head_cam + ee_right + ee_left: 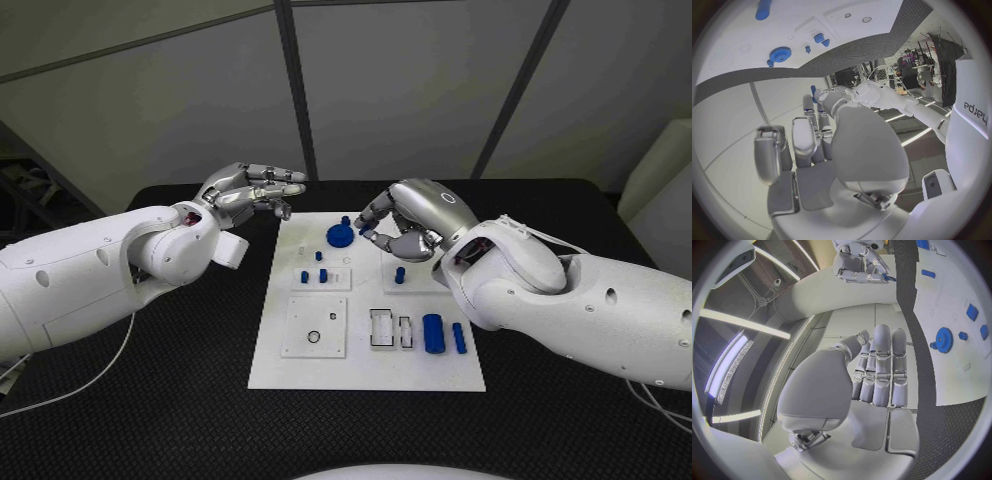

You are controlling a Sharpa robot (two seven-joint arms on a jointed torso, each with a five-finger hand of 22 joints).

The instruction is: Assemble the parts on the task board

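Observation:
The white task board (368,365) lies in the middle of the black table. A blue gear (340,235) stands at its far end, also seen as the gear (944,338) and the gear (780,54). Small blue pegs (323,274) stand in the middle row, and two longer blue pieces (433,330) lie near the right edge. My right hand (408,222) hovers over the far middle of the board, just right of the gear, and pinches a small blue part (812,90) at its fingertips. My left hand (253,190) hangs off the board's far left corner, fingers stretched out (879,370), holding nothing.
A black ring (313,337) sits in a square plate on the board's near left. A white rectangular frame (381,328) lies beside the long blue pieces. Bare black table (173,400) spreads left, right and in front of the board.

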